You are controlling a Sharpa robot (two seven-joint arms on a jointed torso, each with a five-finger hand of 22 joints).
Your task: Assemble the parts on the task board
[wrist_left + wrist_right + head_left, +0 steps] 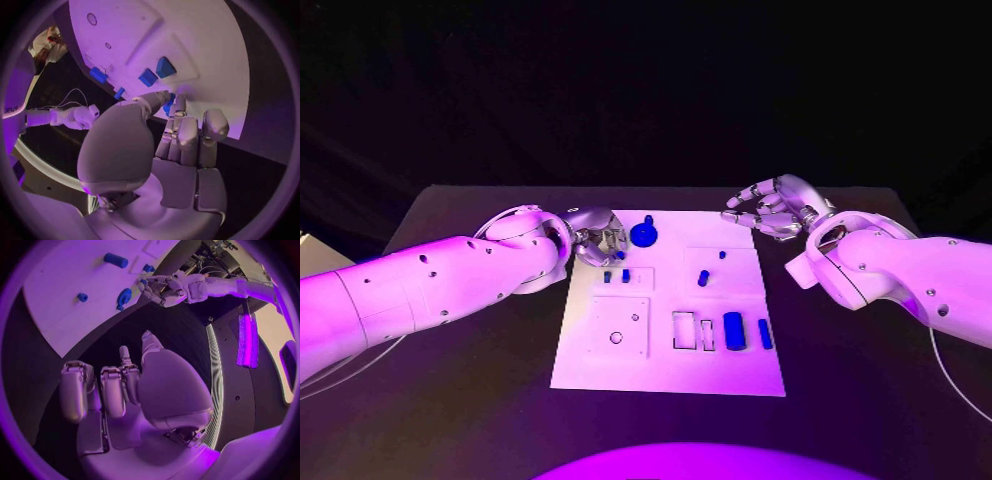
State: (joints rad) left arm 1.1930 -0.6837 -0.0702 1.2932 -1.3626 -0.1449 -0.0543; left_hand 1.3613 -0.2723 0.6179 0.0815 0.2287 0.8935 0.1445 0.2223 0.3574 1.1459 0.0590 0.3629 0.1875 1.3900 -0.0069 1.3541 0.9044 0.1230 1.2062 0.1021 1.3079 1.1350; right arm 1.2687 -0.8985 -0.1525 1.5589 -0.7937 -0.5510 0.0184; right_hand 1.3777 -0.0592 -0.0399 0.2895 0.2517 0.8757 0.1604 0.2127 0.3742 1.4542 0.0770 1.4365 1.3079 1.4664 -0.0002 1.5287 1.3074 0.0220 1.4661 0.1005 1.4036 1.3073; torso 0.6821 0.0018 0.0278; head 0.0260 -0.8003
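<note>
Blue parts sit scattered over the white task board (733, 375), which lies in the middle of the black desk (473, 400). Near the board's far edge, left of centre, stands a round blue part with a stem (645, 234). Just below it, close to the left edge, are two small blue pegs (616, 276), side by side. A short blue peg (704, 278) stands in a square outline towards the middle of the board, and a tiny blue piece (723, 254) lies just beyond it. Towards the near right corner, a thick blue block (734, 331) and a thin blue bar (766, 333) stand next to two empty rectangular slots (692, 331). On the near left part of the board is a square panel with holes (617, 327).

The left hand (597, 236) hovers at the board's far left corner, just beside the round part; its fingers (187, 135) are curled inward and its fingertips are close to a blue piece, but whether it grips that piece cannot be told. The right hand (772, 209) hangs above the desk beyond the board's far right corner, fingers apart and loosely bent, holding nothing
</note>
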